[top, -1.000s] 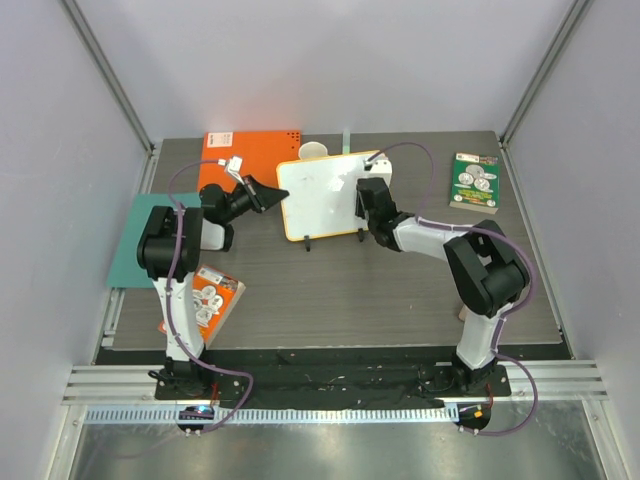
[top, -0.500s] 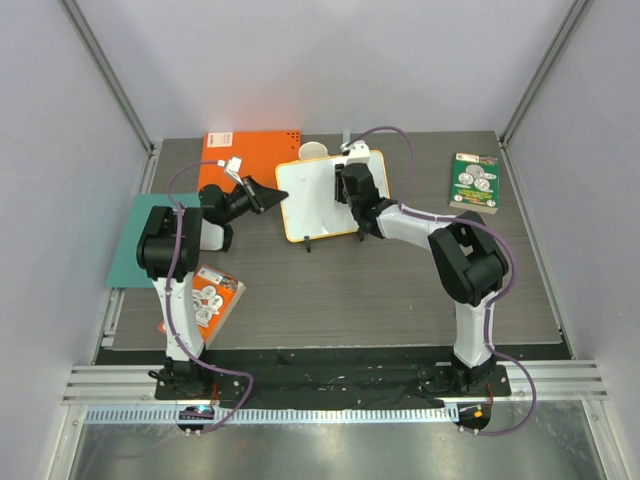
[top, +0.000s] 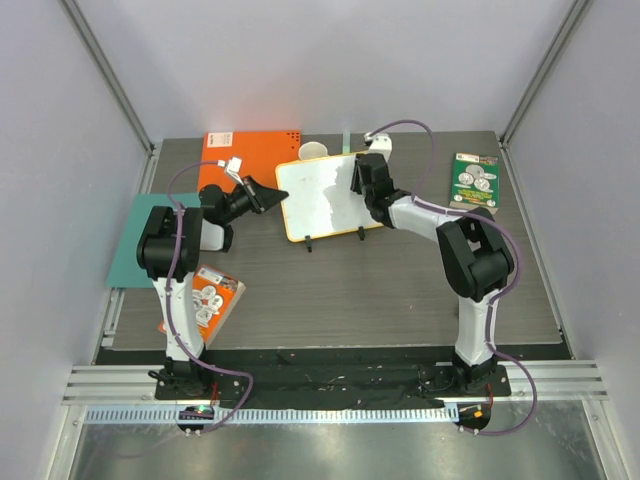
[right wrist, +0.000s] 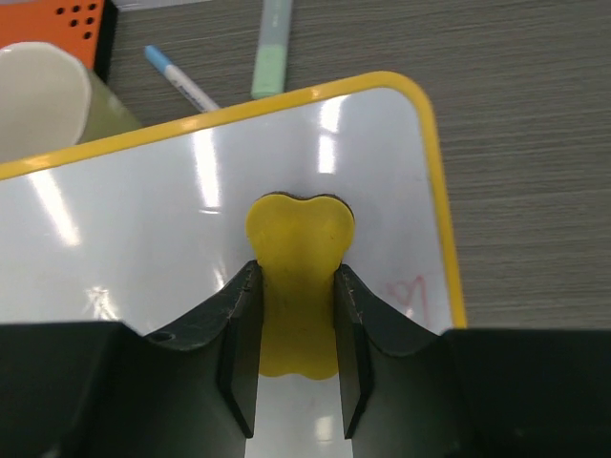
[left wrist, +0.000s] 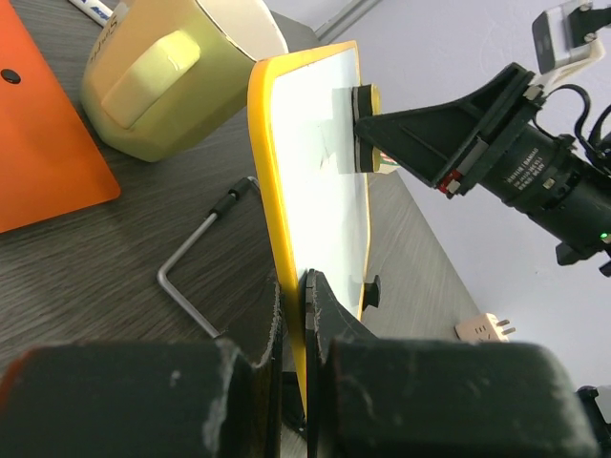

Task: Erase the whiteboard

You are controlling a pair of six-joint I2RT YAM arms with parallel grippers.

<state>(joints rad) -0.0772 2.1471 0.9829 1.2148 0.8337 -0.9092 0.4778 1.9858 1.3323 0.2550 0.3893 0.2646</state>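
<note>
The left gripper (left wrist: 307,286) pinches the rim of the whiteboard (left wrist: 320,162) so it cannot slide, while the right gripper (right wrist: 296,277) holds a yellow eraser (right wrist: 299,229) pressed on it, just left of a red mark (right wrist: 409,296).

The whiteboard (top: 325,195) I'm working on is small and white, with a yellow-orange rim and rounded corners. It's propped up tilted on little black feet (top: 309,245), just right of the orange notebook (top: 250,155). It's mostly clean, with one faint red scribble (right wrist: 409,294) near the edge away from the notebook.
</note>
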